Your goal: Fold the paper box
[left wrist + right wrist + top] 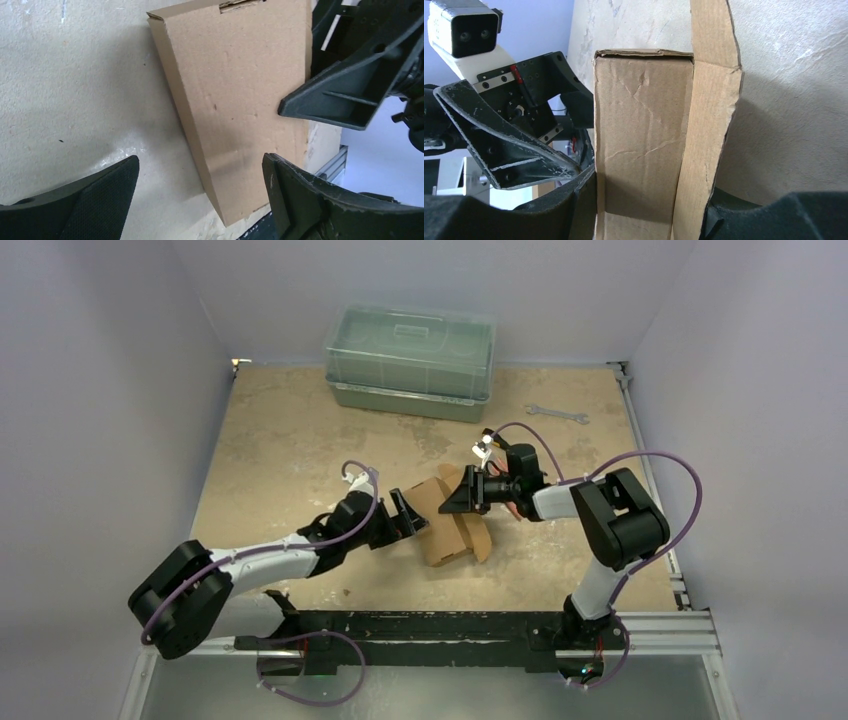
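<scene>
Right gripper (pixel 649 205) fingers fill the bottom of its wrist view, one on each side of a squared-up brown wall of the paper box (pixel 644 125). It is letting go of the box, jaws about half apart. Left gripper (pixel 200 165) is released, jaws spread wide, with a flat box panel just ahead of them. I cannot tell whether its right finger grazes the cardboard.

Box sits mid-worktop (pixel 280 440) between the two arms, well apart from the lidded plastic container (pixel 410 360) and the wrench (pixel 556 414) at the far side.

Progress, my read: roughly midway. Body looks popped up into a rectangular sleeve. One long side flap stands loose beside it, and the end flaps lie splayed on the worktop, not tucked. Left to do: fold those flaps in, tuck them, close both ends.
</scene>
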`<act>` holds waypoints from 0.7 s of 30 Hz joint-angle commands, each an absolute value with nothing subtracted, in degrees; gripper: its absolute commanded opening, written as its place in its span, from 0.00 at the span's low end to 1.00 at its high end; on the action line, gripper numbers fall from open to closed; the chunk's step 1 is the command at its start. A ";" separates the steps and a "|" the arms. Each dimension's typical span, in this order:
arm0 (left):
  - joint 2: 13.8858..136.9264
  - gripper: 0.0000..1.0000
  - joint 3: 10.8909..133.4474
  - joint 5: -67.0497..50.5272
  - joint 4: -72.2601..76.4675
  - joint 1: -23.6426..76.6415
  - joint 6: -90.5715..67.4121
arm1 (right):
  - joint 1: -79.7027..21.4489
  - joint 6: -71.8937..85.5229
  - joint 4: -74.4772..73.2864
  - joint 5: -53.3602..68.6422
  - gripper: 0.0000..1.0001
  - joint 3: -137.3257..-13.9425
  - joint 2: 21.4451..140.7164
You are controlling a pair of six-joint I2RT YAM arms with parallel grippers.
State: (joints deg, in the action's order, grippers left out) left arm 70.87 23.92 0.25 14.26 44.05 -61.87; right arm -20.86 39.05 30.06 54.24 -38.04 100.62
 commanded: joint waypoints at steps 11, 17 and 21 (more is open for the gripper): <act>79.92 0.89 30.64 2.09 16.09 45.25 -62.92 | -20.46 34.08 27.42 50.89 0.60 -40.77 101.09; 82.31 0.88 32.11 2.02 13.14 45.25 -63.00 | -19.98 31.86 25.11 49.75 0.69 -41.35 100.35; 83.00 0.88 32.66 2.20 11.92 45.22 -62.87 | -19.40 30.16 23.37 48.56 0.73 -41.93 99.49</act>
State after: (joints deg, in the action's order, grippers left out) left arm 82.28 30.68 1.15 13.65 45.04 -62.46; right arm -20.05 33.43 25.19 50.43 -39.55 100.99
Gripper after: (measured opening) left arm 0.883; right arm 0.711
